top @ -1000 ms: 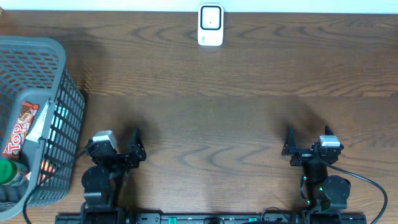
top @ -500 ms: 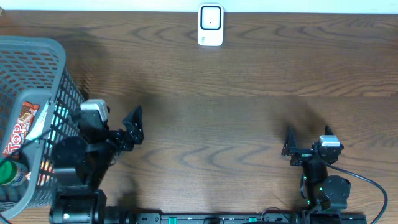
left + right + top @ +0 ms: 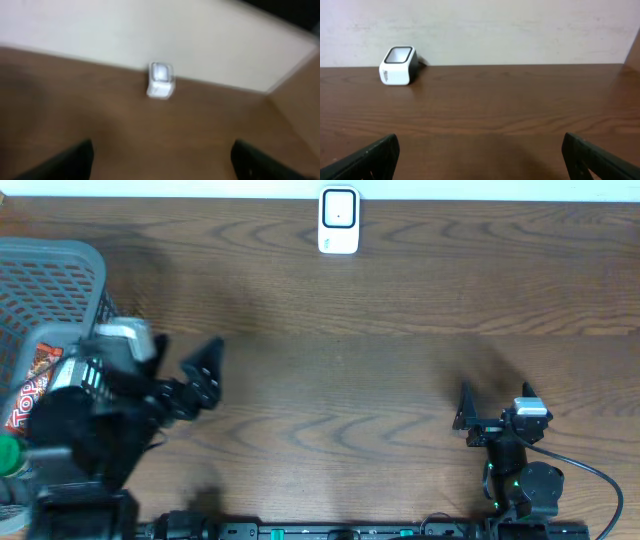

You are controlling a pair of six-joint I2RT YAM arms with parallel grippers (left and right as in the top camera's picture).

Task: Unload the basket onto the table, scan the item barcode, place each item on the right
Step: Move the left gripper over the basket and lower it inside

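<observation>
Dark wood-grain table (image 3: 380,380) — pale, plain wall (image 3: 520,30) along its far edge.

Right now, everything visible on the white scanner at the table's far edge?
The scanner is a small white, plastic-looking block with rounded corners and a dark-framed window on its slanted top face. It stands upright on the wooden table near the pale wall; only the table touches it.

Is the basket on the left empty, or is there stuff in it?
Not empty: the basket holds a red snack packet and a green-capped item.
</observation>
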